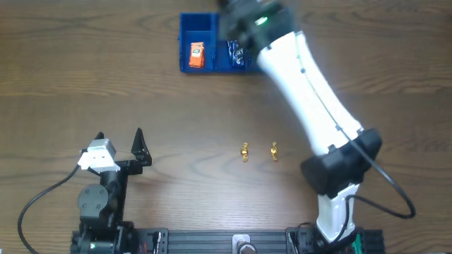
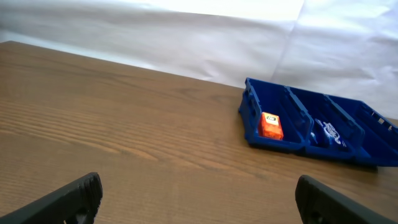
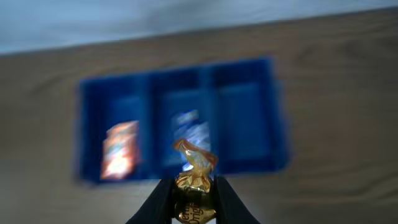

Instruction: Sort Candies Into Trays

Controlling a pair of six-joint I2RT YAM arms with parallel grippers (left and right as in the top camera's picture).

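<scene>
A blue tray (image 1: 185,42) with three compartments lies at the far middle of the table. An orange candy (image 1: 197,55) lies in its left compartment and blue-wrapped candies (image 1: 236,53) in the middle one. My right gripper (image 3: 194,198) is shut on a gold-wrapped candy (image 3: 194,174) and hangs above the tray (image 3: 249,112). Two more gold candies (image 1: 245,152) (image 1: 274,151) lie on the table nearer the arms. My left gripper (image 1: 120,137) stands open low at the near left, nothing between its fingers.
The wood table (image 1: 85,77) is bare on the left and between the tray and the loose candies. The right arm's white link (image 1: 311,92) stretches diagonally from its base up over the tray's right end. A white backdrop (image 2: 186,31) stands behind the table.
</scene>
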